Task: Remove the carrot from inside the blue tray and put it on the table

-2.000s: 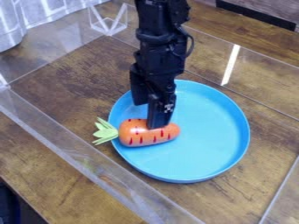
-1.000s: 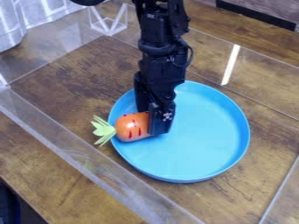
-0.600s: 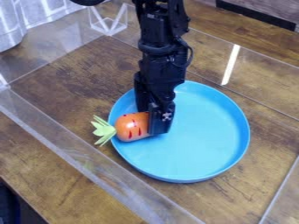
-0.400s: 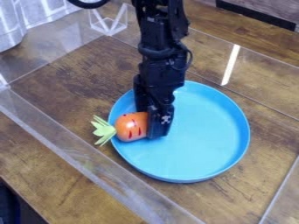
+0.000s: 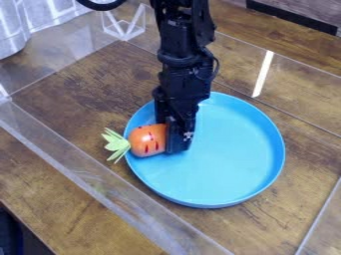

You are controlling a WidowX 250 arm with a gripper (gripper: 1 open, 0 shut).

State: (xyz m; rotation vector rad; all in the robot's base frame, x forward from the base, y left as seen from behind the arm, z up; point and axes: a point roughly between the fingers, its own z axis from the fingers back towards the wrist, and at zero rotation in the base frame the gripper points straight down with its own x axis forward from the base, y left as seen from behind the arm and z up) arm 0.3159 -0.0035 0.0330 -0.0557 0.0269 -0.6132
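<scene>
Hand [image 5: 174, 134] covers stubby orange carrot [image 5: 146, 141], green-topped.

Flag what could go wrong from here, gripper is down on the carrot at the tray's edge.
1. The gripper covers only the right end of the carrot; the grip looks off-centre, so the carrot may pivot or slip out on lifting.
2. The carrot lies against the left rim of the blue tray, its leafy top hanging over the table. A lift could snag the rim and drag or tip the tray.
3. A clear panel stands nearby; a leftward placement might hit it.
</scene>
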